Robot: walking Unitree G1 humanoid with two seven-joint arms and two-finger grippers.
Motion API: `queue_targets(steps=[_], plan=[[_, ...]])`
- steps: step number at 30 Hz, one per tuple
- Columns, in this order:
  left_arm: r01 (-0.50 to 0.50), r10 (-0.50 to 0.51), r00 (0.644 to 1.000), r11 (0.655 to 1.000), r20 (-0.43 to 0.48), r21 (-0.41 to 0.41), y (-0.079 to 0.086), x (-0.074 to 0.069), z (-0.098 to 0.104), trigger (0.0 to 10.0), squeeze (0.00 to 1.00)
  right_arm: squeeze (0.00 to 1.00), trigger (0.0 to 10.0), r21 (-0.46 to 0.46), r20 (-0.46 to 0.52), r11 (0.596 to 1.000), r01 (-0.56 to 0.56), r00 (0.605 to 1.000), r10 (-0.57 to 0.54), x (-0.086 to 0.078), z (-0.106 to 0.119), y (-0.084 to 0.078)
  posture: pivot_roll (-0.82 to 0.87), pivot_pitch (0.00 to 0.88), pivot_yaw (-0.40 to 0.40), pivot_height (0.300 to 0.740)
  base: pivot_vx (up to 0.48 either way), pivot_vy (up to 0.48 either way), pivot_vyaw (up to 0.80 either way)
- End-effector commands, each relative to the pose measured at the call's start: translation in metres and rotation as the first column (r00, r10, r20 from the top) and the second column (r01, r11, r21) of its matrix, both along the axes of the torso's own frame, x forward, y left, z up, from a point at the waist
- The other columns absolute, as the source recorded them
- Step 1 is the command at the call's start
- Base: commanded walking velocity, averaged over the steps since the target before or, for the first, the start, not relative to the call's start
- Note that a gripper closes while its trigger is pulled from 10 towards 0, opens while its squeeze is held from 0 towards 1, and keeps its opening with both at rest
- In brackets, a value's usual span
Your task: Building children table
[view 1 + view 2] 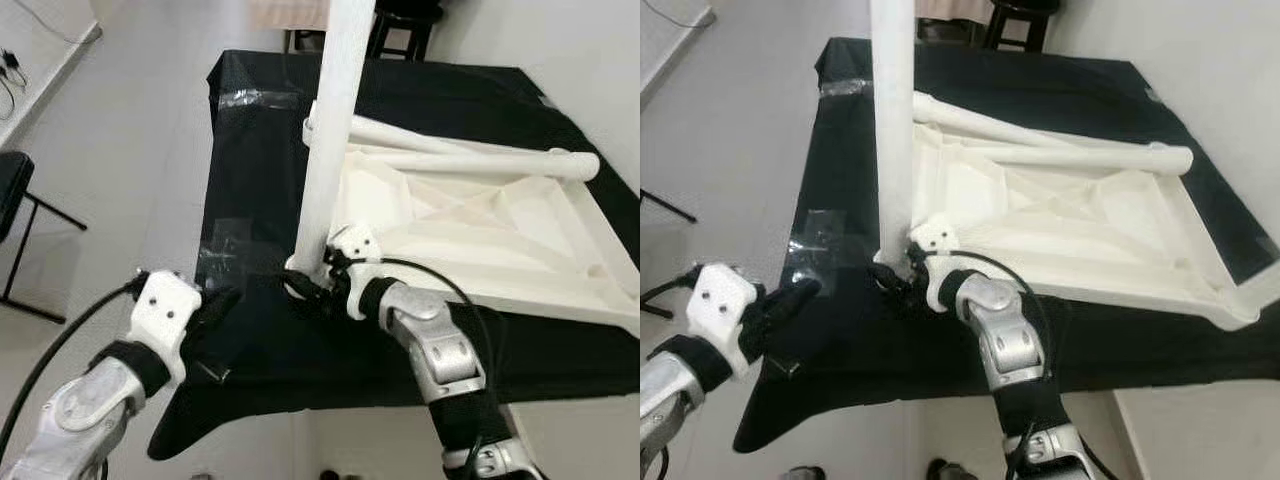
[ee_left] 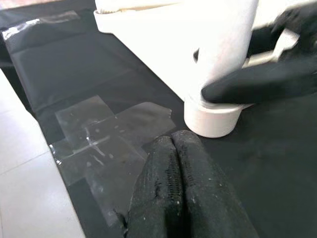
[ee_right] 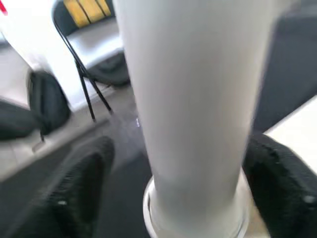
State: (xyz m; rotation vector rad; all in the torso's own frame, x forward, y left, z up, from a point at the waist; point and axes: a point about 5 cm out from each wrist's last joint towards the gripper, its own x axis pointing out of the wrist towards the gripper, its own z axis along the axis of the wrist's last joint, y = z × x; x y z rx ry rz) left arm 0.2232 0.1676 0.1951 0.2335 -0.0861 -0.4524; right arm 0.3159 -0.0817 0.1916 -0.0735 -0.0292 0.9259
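Note:
A white children's table top (image 1: 500, 240) lies upside down on a black-covered table (image 1: 260, 160). One white leg (image 1: 335, 120) stands upright in the near left corner of the top. My right gripper (image 1: 305, 285) is open around this leg just above its base, one black finger (image 3: 84, 183) on each side. Two more white legs (image 1: 470, 160) lie across the upturned top. My left gripper (image 1: 225, 300) is shut and empty, its fingertips (image 2: 173, 144) low over the black cover just left of the leg's base (image 2: 213, 119).
Clear tape patches (image 1: 225, 245) stick to the cover beside my left gripper. A black folding chair (image 1: 15, 220) stands on the floor at the left, and a dark stool (image 1: 400, 25) beyond the far edge. A white wall runs along the right.

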Motion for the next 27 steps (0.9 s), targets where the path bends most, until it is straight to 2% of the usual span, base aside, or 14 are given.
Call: queue_targets(steps=[1, 2, 3, 4, 5, 9, 13, 14, 15, 16, 17, 19, 23, 27], plan=[[-0.04, 0.04, 0.999, 0.999, -0.002, 0.015, 0.003, 0.002, -0.005, 10.0, 0.0, 1.0, 10.0, 0.028, 0.009, 1.0, -0.007, 1.0, 0.007, -0.008, 0.0, -0.012, 0.12, 0.204, -0.12, 0.74, 0.0, 0.0, 0.0], [-0.143, 0.143, 0.99, 0.99, 0.014, 0.013, 0.012, 0.008, -0.005, 10.0, 0.0, 0.59, 10.0, 0.034, -0.005, 0.998, 0.047, 0.999, -0.047, -0.012, -0.009, -0.022, 0.12, 0.204, -0.119, 0.74, 0.0, 0.0, 0.0], [-0.143, 0.143, 0.99, 0.99, 0.014, 0.013, 0.012, 0.008, -0.005, 10.0, 0.0, 0.59, 10.0, 0.034, -0.005, 0.998, 0.047, 0.999, -0.047, -0.012, -0.009, -0.022, 0.12, 0.204, -0.119, 0.74, 0.0, 0.0, 0.0], [-0.188, 0.188, 0.982, 0.982, 0.024, 0.006, 0.016, 0.011, -0.004, 10.0, 0.0, 0.0, 10.0, 0.054, -0.02, 0.997, 0.055, 0.998, -0.054, -0.017, -0.014, -0.025, 0.11, 0.203, -0.116, 0.74, 0.0, 0.0, 0.0], [-0.188, 0.188, 0.982, 0.982, 0.024, 0.006, 0.016, 0.011, -0.004, 10.0, 0.0, 0.0, 10.0, 0.054, -0.02, 0.997, 0.055, 0.998, -0.054, -0.017, -0.014, -0.025, 0.11, 0.203, -0.116, 0.74, 0.0, 0.0, 0.0], [-0.265, 0.265, 0.964, 0.964, 0.019, -0.011, 0.024, 0.015, -0.008, 10.0, 0.0, 0.0, 10.0, 0.152, -0.055, 0.987, 0.048, 0.998, -0.04, -0.032, -0.021, -0.024, 0.09, 0.199, -0.112, 0.74, 0.0, 0.0, 0.0], [-0.345, 0.344, 0.939, 0.938, -0.022, -0.035, 0.028, 0.017, -0.018, 10.0, 0.0, 0.0, 10.0, 0.206, -0.099, 0.959, 0.193, 0.979, -0.175, -0.032, -0.03, -0.033, 0.08, 0.195, -0.109, 0.74, 0.0, 0.0, 0.0], [-0.345, 0.344, 0.939, 0.938, -0.022, -0.035, 0.028, 0.017, -0.018, 10.0, 0.0, 0.0, 10.0, 0.206, -0.099, 0.959, 0.193, 0.979, -0.175, -0.032, -0.03, -0.033, 0.08, 0.195, -0.109, 0.74, 0.0, 0.0, 0.0], [-0.351, 0.349, 0.936, 0.936, -0.042, -0.041, 0.028, 0.018, -0.022, 10.0, 0.0, 0.0, 10.0, 0.223, -0.109, 0.931, 0.288, 0.957, -0.27, -0.029, -0.03, -0.041, 0.07, 0.192, -0.107, 0.74, 0.0, 0.48, 0.0], [-0.351, 0.349, 0.936, 0.936, -0.042, -0.041, 0.028, 0.018, -0.022, 10.0, 0.0, 0.0, 10.0, 0.223, -0.109, 0.931, 0.288, 0.957, -0.27, -0.029, -0.03, -0.041, 0.07, 0.192, -0.107, 0.74, 0.0, 0.48, 0.0], [-0.349, 0.347, 0.937, 0.937, -0.043, -0.035, 0.027, 0.019, -0.024, 10.0, 0.0, 0.0, 10.0, 0.227, -0.108, 0.914, 0.335, 0.942, -0.319, -0.029, -0.03, -0.046, 0.06, 0.191, -0.103, 0.74, 0.0, 0.48, 0.0], [-0.349, 0.347, 0.937, 0.937, -0.043, -0.035, 0.027, 0.019, -0.024, 10.0, 0.0, 0.0, 10.0, 0.227, -0.108, 0.914, 0.335, 0.942, -0.319, -0.029, -0.03, -0.046, 0.06, 0.191, -0.103, 0.74, 0.0, 0.48, 0.0], [-0.333, 0.332, 0.942, 0.943, -0.039, -0.01, 0.022, 0.019, -0.03, 10.0, 0.0, 0.0, 10.0, 0.233, -0.118, 0.875, 0.425, 0.905, -0.409, -0.029, -0.032, -0.055, 0.06, 0.185, -0.095, 0.74, 0.0, 0.48, 0.0], [-0.328, 0.328, 0.944, 0.945, -0.037, -0.011, 0.021, 0.019, -0.031, 10.0, 0.0, 0.0, 10.0, 0.233, -0.107, 0.859, 0.456, 0.89, -0.443, -0.03, -0.031, -0.057, 0.06, 0.181, -0.093, 0.74, 0.0, 0.48, 0.0]])
